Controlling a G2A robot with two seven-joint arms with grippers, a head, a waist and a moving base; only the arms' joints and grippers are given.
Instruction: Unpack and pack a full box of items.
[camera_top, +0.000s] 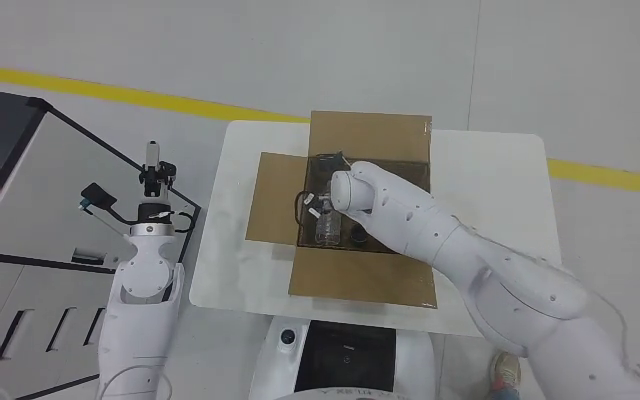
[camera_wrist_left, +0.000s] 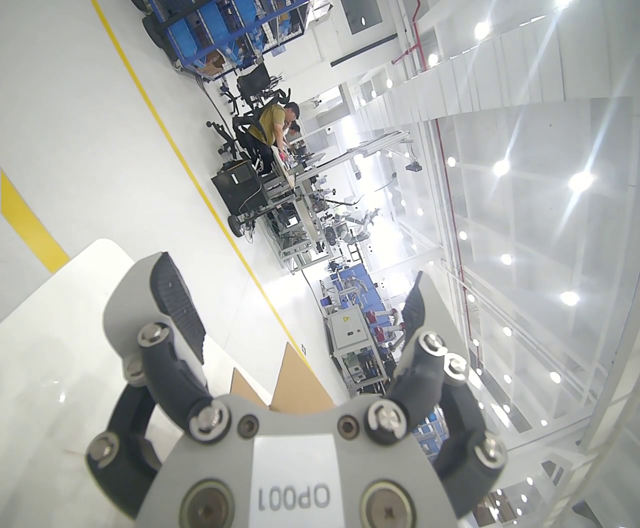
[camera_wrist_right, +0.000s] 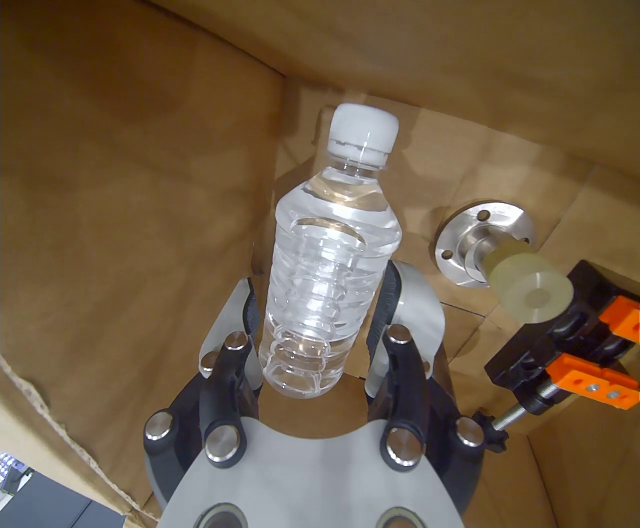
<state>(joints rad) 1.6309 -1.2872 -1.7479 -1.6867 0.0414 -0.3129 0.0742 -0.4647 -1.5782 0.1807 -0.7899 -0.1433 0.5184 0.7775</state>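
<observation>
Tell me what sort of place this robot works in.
Likely a robotics lab or factory hall: a yellow floor line marks the white floor, blue storage racks stand behind it, and other robot arms work by the workbenches.

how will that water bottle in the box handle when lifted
The water bottle looks nearly full, so probably heavy for its size. Its clear ribbed wall seems thin and may dent under the right claw. Round and ribbed, it could roll if released.

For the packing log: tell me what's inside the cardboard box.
Inside the box: a water bottle held in the right gripper, a metal flange part and a black-and-orange clamp. The right arm covers much of the box floor from above.
</observation>
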